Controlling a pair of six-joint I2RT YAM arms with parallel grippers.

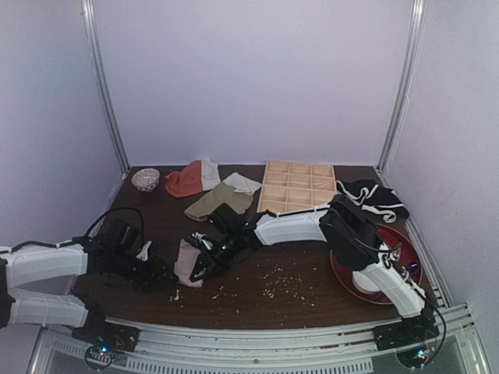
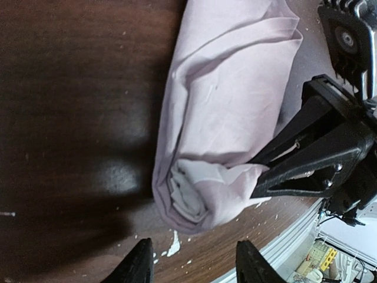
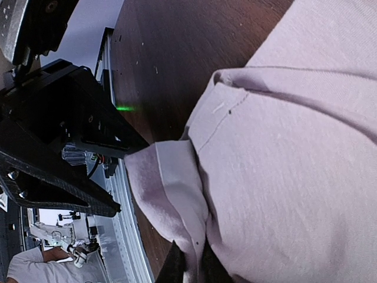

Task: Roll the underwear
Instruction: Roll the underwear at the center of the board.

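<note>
The underwear (image 1: 188, 263) lies as a mauve-pink roll on the dark table, near the front left. In the left wrist view the roll (image 2: 224, 118) shows its spiral end with white waistband layers inside. My left gripper (image 2: 194, 266) is open just short of that end, with only table and crumbs between its fingers. In the top view the left gripper (image 1: 164, 274) sits to the roll's left. My right gripper (image 3: 189, 270) is shut on a fold of the underwear (image 3: 294, 165) at the waistband edge. It reaches the roll from the right (image 1: 206, 260).
Behind the roll lie an olive-green cloth (image 1: 218, 201) and an orange-red and white cloth (image 1: 193, 179), with a small bowl (image 1: 146, 179) at the back left. A compartmented wooden tray (image 1: 298, 185), a black-and-white cloth (image 1: 373, 199) and a red plate (image 1: 405, 241) are on the right. Crumbs (image 1: 273, 287) dot the front.
</note>
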